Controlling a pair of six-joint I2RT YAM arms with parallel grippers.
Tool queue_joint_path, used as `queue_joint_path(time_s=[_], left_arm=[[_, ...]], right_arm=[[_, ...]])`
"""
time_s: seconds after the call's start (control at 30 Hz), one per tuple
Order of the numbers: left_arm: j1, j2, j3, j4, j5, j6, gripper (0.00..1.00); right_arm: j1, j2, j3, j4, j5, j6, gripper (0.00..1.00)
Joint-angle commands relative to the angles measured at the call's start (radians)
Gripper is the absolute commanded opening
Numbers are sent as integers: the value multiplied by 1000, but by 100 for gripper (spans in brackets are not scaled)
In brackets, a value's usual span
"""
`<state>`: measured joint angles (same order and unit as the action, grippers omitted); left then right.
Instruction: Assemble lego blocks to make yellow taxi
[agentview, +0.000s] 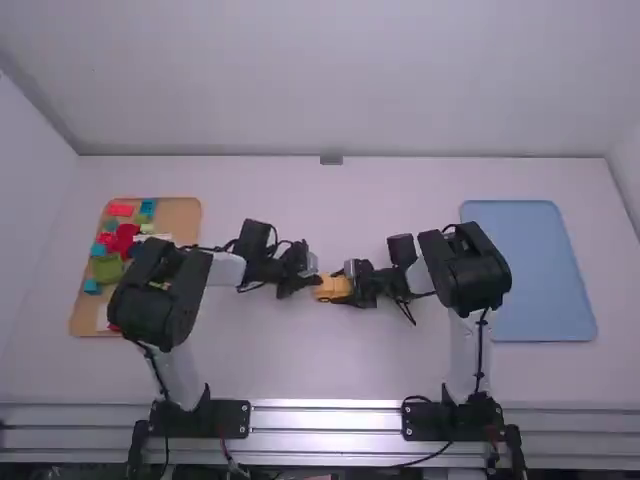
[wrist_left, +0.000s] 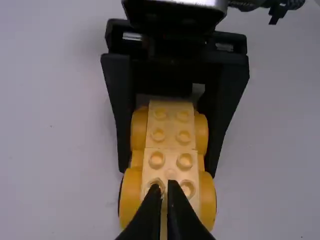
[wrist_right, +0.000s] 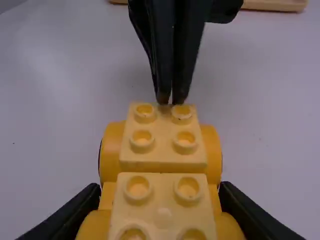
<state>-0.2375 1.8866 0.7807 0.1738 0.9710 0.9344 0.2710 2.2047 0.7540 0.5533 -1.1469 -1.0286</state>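
Observation:
The yellow wheeled block assembly (agentview: 327, 288) lies mid-table between my left gripper (agentview: 313, 277) and my right gripper (agentview: 345, 286). In the left wrist view, two studded yellow blocks (wrist_left: 170, 161) sit end to end between yellow wheels. My left gripper (wrist_left: 171, 183) is shut, its tips together over the near end, with nothing visible between them. From the right wrist view, my right gripper (wrist_right: 160, 192) straddles the yellow assembly (wrist_right: 163, 160), one finger on each side and shut on it. The left gripper's tips are at the far end's studs there.
At the left, a tan tray (agentview: 185, 216) holds several red, blue and green blocks, partly under the left arm. A blue tray (agentview: 540, 270) lies at the right, beside the right arm. White walls stand behind the table and at its sides.

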Motion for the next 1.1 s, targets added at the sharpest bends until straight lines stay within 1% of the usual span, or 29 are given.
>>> queue_joint_path(time_s=[0.0,0.3,0.43,0.5,0.7,0.77,0.97,1.07], left_arm=[[-23,-14,-3,2,-29,-3,2],[-44,2,-2,51,-41,-3,2],[-39,0,32,55,62,-3,2],[-38,0,45,51,68,-3,2],[-59,11,49,43,44,-4,2],[-66,16,37,17,-5,-3,2],[-64,16,29,-75,-52,-3,2],[-71,16,29,-116,-103,-3,2]], right_arm=[[6,16,-14,-7,49,-24,52],[7,16,-14,-7,48,-23,52],[6,16,-14,-7,48,-24,52],[7,16,-14,-7,48,-24,52],[7,16,-14,-7,48,-24,52],[6,16,-14,-7,49,-24,52],[6,16,-14,-7,48,-24,52],[6,16,-14,-7,48,-24,52]])
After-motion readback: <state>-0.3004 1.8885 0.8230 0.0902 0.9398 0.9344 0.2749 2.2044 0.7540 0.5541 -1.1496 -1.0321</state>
